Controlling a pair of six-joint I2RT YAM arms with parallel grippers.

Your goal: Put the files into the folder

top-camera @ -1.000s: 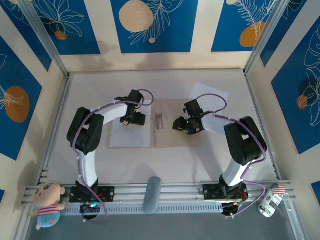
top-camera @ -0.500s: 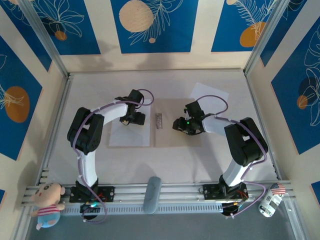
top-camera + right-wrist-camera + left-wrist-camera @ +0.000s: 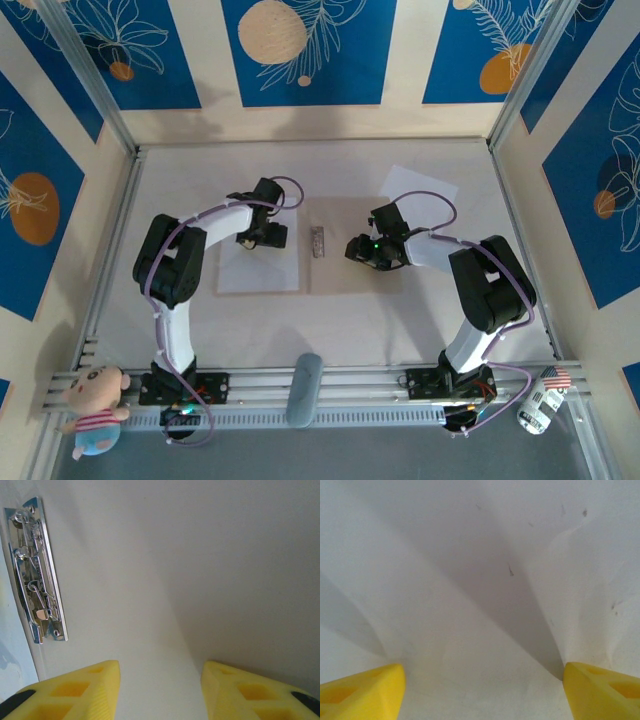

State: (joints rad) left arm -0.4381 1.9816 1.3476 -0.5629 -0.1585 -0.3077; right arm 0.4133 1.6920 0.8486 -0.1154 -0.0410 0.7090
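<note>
Yellow fingertips (image 3: 360,692) of the left claw (image 3: 482,682) sit in the two bottom corners of the left wrist view. They are spread wide with nothing clamped between them. Beneath and between them lies a white sheet (image 3: 470,580), rucked into soft folds that fan upward from each tip. Whether the tips actually press on the paper I cannot tell. In the top view the left claw (image 3: 262,236) is left of centre, over the upper part of that white sheet (image 3: 258,274), which lies just left of the metal clip (image 3: 318,242).

The right claw (image 3: 161,679) shows two yellow fingers (image 3: 75,690) along the bottom edge of the right wrist view. It is roughly half open, the gap between the fingers is empty, and it holds nothing. Under it is the bare tan panel of the folder (image 3: 175,555). The metal clip (image 3: 37,575) runs lengthwise down the upper left of that view, with a pale strip beyond it at the lower left edge.

From above, the right claw (image 3: 365,250) is right of centre over the right panel of the open folder (image 3: 345,282), with the clip between the two claws. A second white sheet (image 3: 425,188) lies on the table (image 3: 330,170) toward the upper right, near the folder's upper right corner, partly crossed by the right arm's cable.
</note>
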